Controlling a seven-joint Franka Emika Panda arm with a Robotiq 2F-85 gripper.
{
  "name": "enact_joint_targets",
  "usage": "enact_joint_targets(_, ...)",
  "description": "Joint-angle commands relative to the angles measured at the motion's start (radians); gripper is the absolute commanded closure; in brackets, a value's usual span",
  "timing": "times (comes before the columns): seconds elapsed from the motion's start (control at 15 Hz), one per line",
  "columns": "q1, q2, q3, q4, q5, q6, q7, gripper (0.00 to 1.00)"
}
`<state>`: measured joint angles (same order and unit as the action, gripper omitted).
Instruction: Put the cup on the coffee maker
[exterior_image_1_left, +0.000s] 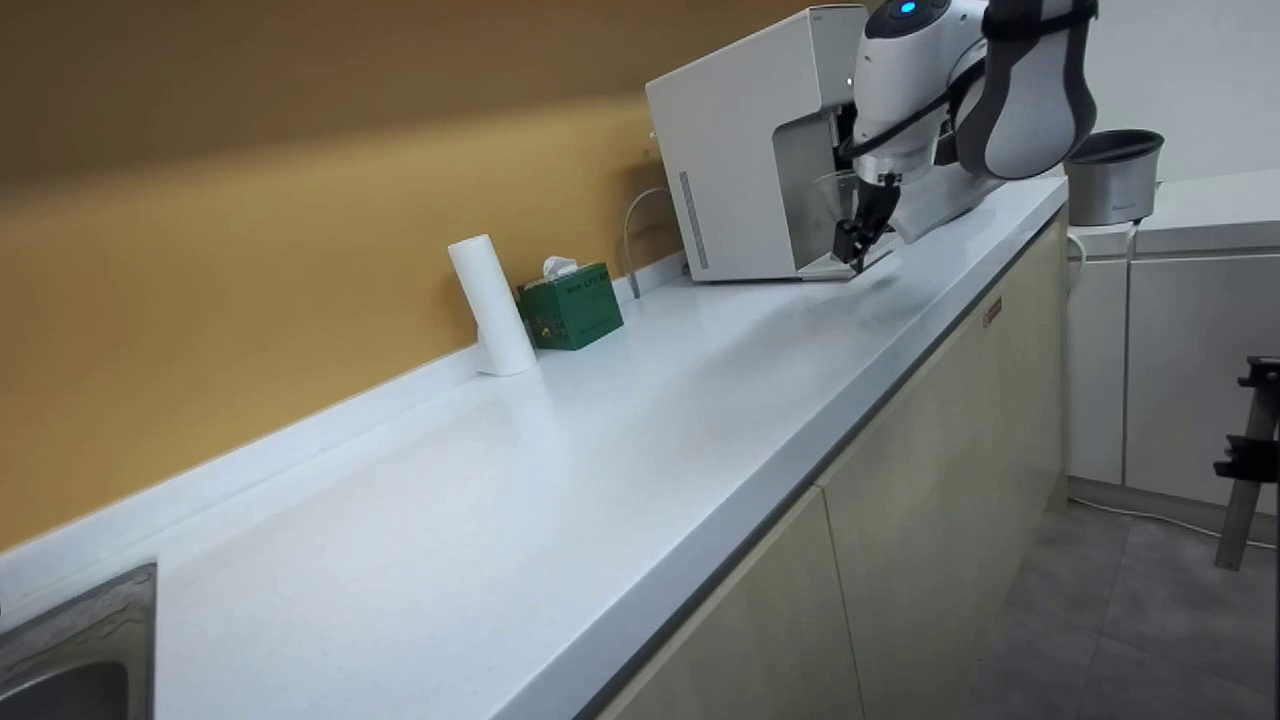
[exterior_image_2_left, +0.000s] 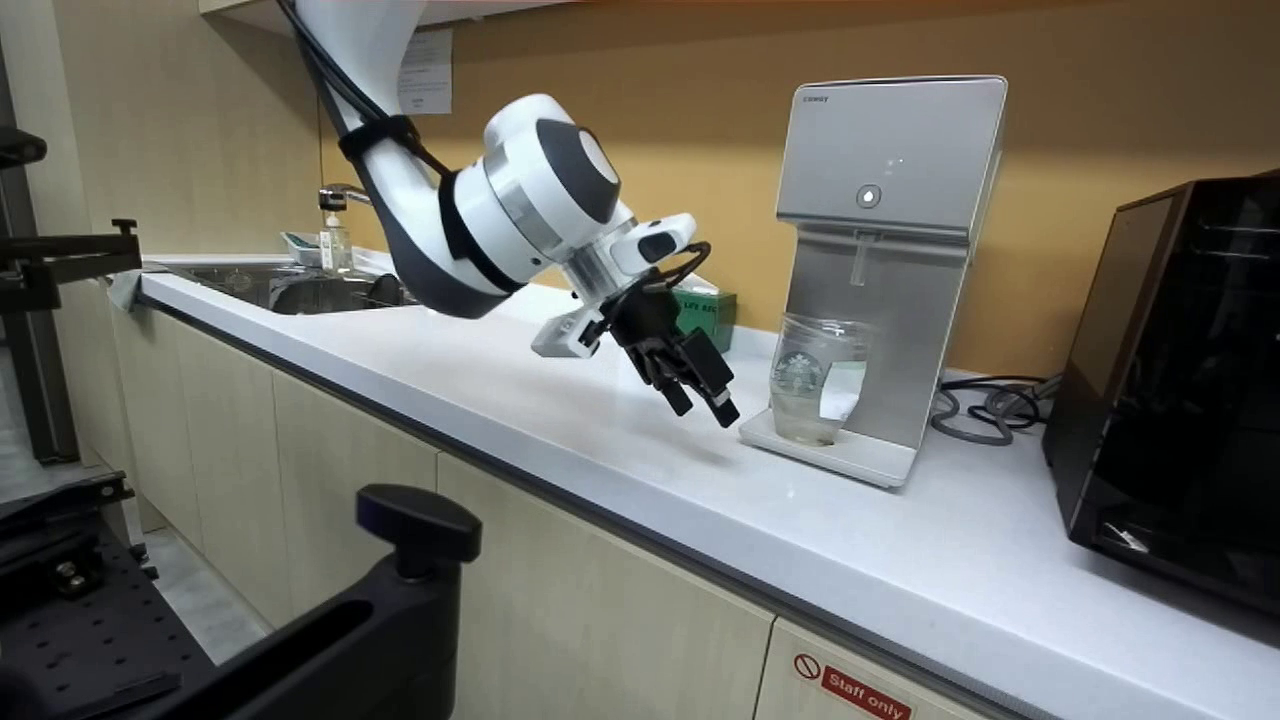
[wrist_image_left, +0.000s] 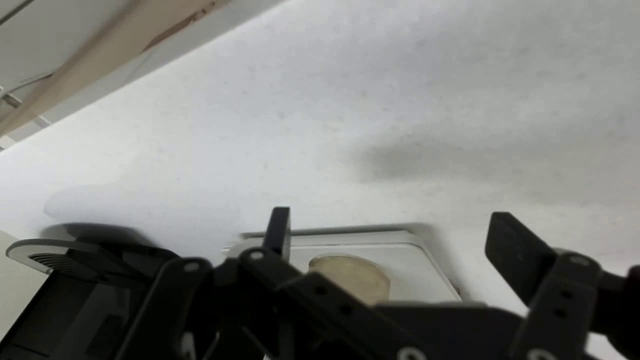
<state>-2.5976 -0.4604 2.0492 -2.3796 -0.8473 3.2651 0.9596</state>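
The clear tumbler cup (exterior_image_2_left: 798, 390) stands upright on the white tray of the coffee maker (exterior_image_2_left: 885, 150), under its spout. In an exterior view the cup's rim (exterior_image_1_left: 832, 190) shows faintly in front of the coffee maker (exterior_image_1_left: 745, 160). In the wrist view only the cup's yellowish lower part (wrist_image_left: 355, 275) shows on the tray (wrist_image_left: 420, 280); the fingers hide the rest. My gripper (exterior_image_2_left: 708, 408) is open and empty, tilted down, just beside the cup and apart from it, low over the counter. Its spread fingertips (wrist_image_left: 392, 217) also show in the wrist view, and in an exterior view (exterior_image_1_left: 856, 252).
A black microwave (exterior_image_2_left: 1170, 380) stands on the machine's far side from the gripper, with cables (exterior_image_2_left: 985, 405) between them. A green tissue box (exterior_image_1_left: 575, 308) and a white paper roll (exterior_image_1_left: 495, 310) stand by the wall. A sink (exterior_image_2_left: 290, 290) is at the counter's other end.
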Motion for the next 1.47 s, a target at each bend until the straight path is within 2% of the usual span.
enact_joint_targets(0.0, 0.0, 0.25, 0.013, -0.092, -0.011, -0.171, -0.192, 0.0)
enact_joint_targets(0.07, 0.001, 0.303, 0.016, -0.094, 0.009, -0.227, -0.256, 0.0)
enact_joint_targets(0.2, 0.059, 0.412, -0.021, -0.099, 0.055, -0.344, -0.376, 0.0)
enact_joint_targets(0.33, 0.099, 0.53, -0.044, -0.067, 0.047, -0.486, -0.421, 0.0)
enact_joint_targets(0.47, 0.096, 0.652, -0.014, -0.036, 0.021, -0.626, -0.422, 0.0)
enact_joint_targets(0.73, 0.027, 0.886, 0.123, -0.015, -0.005, -0.872, -0.441, 0.0)
enact_joint_targets(0.8, 0.098, 0.952, 0.07, -0.01, -0.025, -0.931, -0.44, 0.0)
enact_joint_targets(0.87, 0.091, 0.985, 0.088, -0.009, -0.005, -0.969, -0.466, 0.0)
enact_joint_targets(1.07, 0.116, 1.046, 0.072, -0.008, 0.052, -1.041, -0.55, 0.0)
enact_joint_targets(1.27, 0.142, 1.053, 0.036, -0.015, 0.081, -1.048, -0.616, 0.0)
enact_joint_targets(1.33, 0.122, 1.042, 0.054, -0.012, 0.059, -1.033, -0.583, 0.0)
enact_joint_targets(1.4, 0.129, 1.043, 0.042, -0.016, 0.063, -1.032, -0.596, 0.0)
